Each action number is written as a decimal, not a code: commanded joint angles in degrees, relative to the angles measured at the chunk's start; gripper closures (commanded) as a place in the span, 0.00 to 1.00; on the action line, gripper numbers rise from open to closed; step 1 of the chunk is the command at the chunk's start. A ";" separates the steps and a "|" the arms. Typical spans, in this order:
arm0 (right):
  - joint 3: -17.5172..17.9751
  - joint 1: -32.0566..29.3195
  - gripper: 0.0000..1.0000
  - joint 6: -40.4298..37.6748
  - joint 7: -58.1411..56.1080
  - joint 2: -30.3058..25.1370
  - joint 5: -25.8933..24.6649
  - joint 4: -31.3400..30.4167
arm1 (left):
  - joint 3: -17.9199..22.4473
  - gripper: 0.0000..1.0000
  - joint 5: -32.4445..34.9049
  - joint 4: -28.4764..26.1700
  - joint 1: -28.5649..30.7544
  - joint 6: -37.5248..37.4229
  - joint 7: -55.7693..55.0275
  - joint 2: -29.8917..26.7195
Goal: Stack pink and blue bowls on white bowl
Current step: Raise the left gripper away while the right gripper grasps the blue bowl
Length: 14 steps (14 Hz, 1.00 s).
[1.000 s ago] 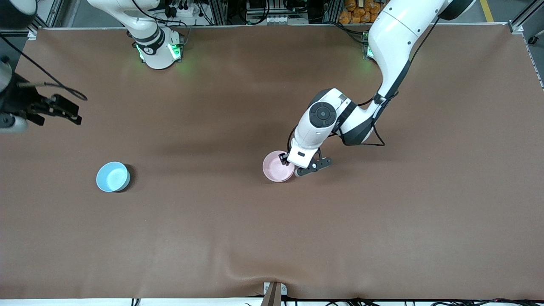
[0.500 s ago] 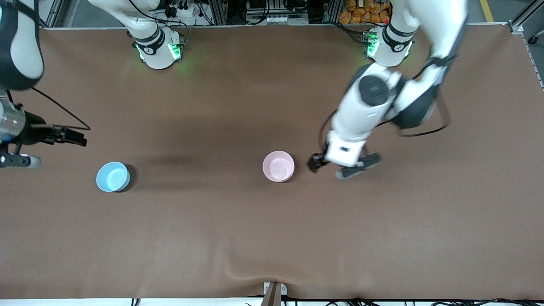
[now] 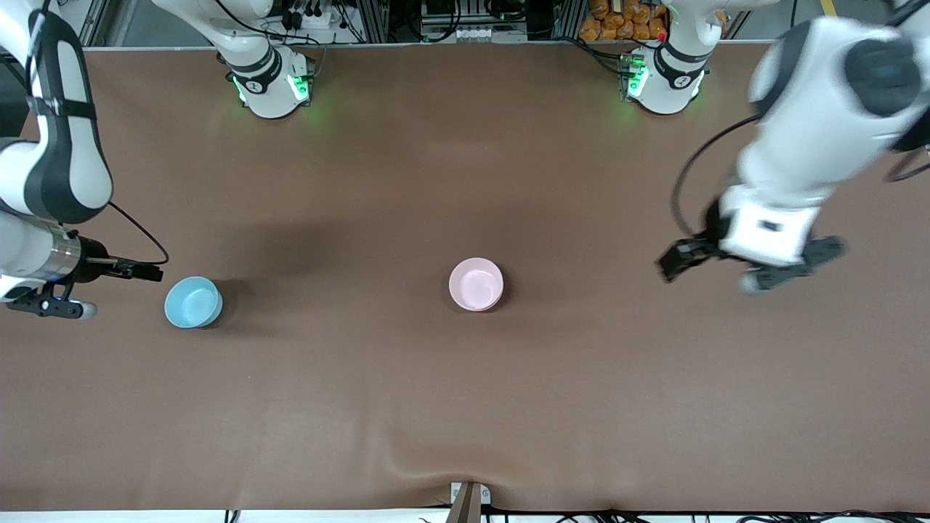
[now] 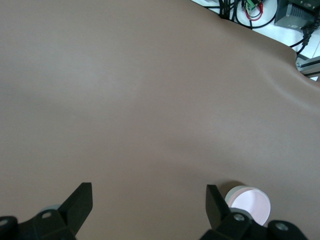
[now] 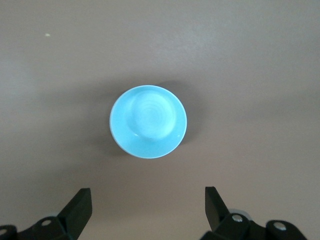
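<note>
The pale pink bowl (image 3: 476, 284) sits upright at the table's middle and also shows in the left wrist view (image 4: 249, 205). The white bowl does not show on its own; I cannot tell whether it lies under the pink one. The light blue bowl (image 3: 192, 301) stands alone toward the right arm's end and fills the middle of the right wrist view (image 5: 148, 121). My left gripper (image 3: 674, 261) (image 4: 149, 196) is open and empty over bare table, well away from the pink bowl. My right gripper (image 3: 144, 272) (image 5: 148, 197) is open and empty, still well above the table, short of the blue bowl.
The brown mat (image 3: 465, 407) covers the whole table, with a small wrinkle at its front edge (image 3: 436, 457). The two arm bases (image 3: 270, 83) (image 3: 665, 80) stand at the back edge.
My left gripper has let go of the pink bowl and swung far toward the left arm's end. My right gripper has come down and in toward the blue bowl.
</note>
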 commanded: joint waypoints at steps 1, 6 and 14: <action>-1.53 -0.56 0.00 6.89 -4.19 3.01 -0.59 -2.92 | -0.61 0.00 -3.12 1.24 6.05 -3.81 9.63 -3.48; -2.51 -2.32 0.13 16.84 -11.60 8.12 0.28 -5.66 | 2.00 0.00 -5.22 0.98 8.71 -8.57 18.78 -9.03; -2.42 -1.53 0.46 22.56 -11.78 12.25 2.39 -6.01 | 25.48 0.00 -7.87 0.45 -9.04 -13.83 27.93 -13.16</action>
